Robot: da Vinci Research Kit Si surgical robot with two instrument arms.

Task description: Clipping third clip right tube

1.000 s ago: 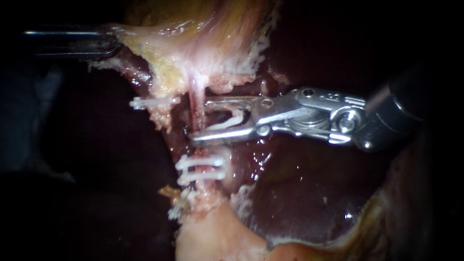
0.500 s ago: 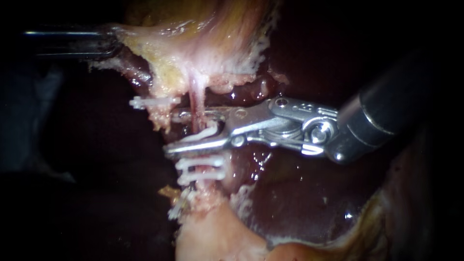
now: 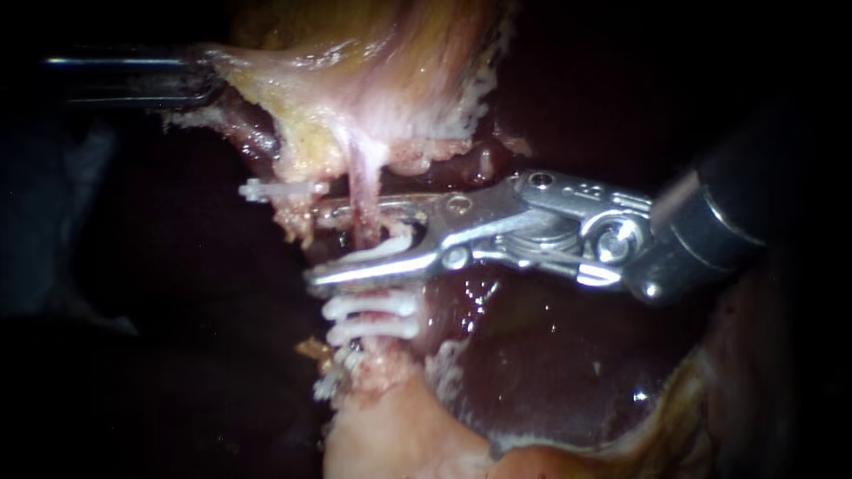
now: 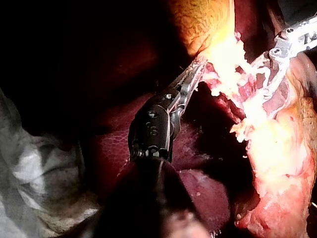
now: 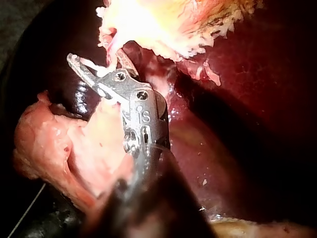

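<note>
Holds a white clip (image 3: pixel 395 241) in the narrowly parted jaws of the right instrument (image 3: pixel 319 246) astride the right tube (image 3: pixel 362 173), just far of two seated clips (image 3: pixel 371 318), risking a crowded, skewed or partial closure, or tearing under pull from the left instrument (image 3: pixel 200 80) clamped on the gallbladder (image 3: pixel 373 53).

Our right instrument (image 3: pixel 318 246) is bright silver metal: two long slim jaws, a round pivot screw and a hinged wrist on a dark shaft. Our left instrument (image 4: pixel 197 69) shows a black wrist with small screws.
</note>
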